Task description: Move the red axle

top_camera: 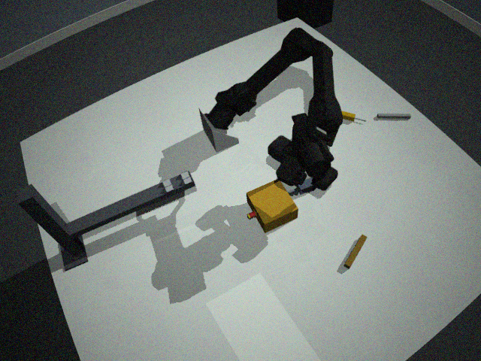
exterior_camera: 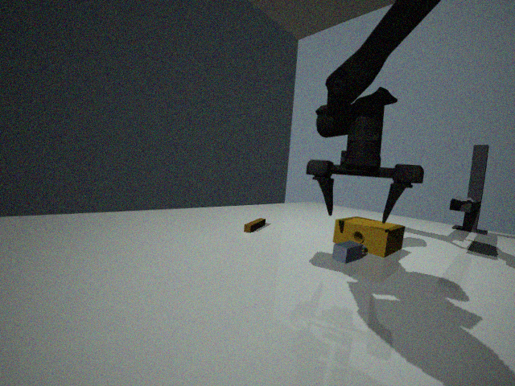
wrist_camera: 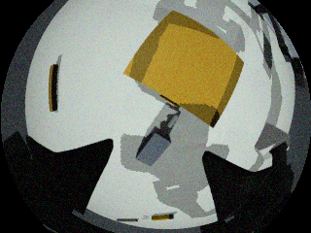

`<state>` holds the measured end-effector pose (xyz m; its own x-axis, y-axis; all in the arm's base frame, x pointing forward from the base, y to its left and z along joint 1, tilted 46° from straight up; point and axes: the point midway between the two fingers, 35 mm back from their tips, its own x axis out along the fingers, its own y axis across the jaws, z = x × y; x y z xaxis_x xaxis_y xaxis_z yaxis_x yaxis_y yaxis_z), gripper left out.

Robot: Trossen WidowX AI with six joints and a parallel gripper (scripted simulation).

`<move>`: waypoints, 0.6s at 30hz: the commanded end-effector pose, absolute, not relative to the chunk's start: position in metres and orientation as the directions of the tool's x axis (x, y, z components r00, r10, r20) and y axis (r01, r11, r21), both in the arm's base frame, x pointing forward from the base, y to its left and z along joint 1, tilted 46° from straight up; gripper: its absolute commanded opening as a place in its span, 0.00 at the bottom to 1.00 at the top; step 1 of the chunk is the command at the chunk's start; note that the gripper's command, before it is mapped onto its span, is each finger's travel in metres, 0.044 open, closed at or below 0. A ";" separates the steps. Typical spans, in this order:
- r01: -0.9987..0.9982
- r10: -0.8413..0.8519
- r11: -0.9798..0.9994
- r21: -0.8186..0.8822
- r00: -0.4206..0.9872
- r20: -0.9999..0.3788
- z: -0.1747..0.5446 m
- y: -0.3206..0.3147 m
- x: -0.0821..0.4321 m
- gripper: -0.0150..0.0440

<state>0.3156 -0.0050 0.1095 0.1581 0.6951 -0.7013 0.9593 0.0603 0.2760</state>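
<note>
Holding nothing, gripper (top_camera: 294, 185) (exterior_camera: 356, 218) (wrist_camera: 159, 151) wide open, leaving red axle (top_camera: 252, 214) protruding from beam (top_camera: 271, 200) (exterior_camera: 374, 241) (wrist_camera: 190, 68), with extraction and seating in V-blocks (top_camera: 167, 184) (exterior_camera: 466, 205) on bracket (top_camera: 116, 203) (exterior_camera: 477, 178) remaining.

Open room above the orange block (top_camera: 273, 200) (exterior_camera: 370, 234) (wrist_camera: 191, 65); blue-gray block (exterior_camera: 348, 252) (wrist_camera: 154, 149) low beside it.
</note>
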 end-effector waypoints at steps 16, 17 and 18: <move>-0.269 0.679 0.728 0.630 0.162 -0.716 0.042 -0.080 0.319 1.00; -0.333 0.680 0.720 0.609 0.162 -0.715 0.038 -0.084 0.318 1.00; -0.384 0.680 0.711 0.589 0.162 -0.715 0.034 -0.087 0.317 1.00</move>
<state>0.3169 -0.0508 0.0649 0.1562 0.6954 -0.7014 0.2676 0.6538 0.7078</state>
